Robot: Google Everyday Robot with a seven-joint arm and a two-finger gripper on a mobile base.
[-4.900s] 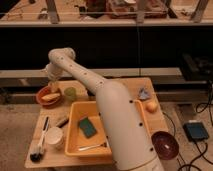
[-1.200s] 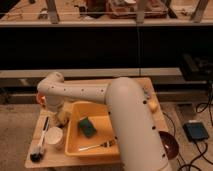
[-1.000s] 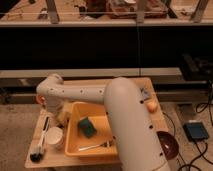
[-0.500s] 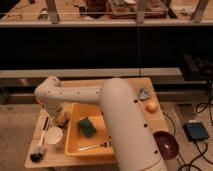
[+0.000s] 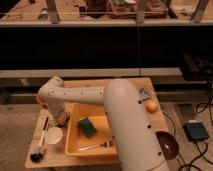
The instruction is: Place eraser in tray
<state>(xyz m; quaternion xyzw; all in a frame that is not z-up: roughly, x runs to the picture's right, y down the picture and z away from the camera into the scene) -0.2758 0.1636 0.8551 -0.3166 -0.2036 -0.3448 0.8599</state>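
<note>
1. The gripper (image 5: 60, 119) is down on the table (image 5: 55, 159), just beside the left wall of the tray (image 5: 77, 141).
2. Closed or gripping? Honestly can't tell.
3. The eraser can't be made out, since the gripper blocks that spot.

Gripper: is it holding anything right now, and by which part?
Cannot tell. The gripper sits low just outside the tray's left wall, and the arm hides whatever is under it.
</note>
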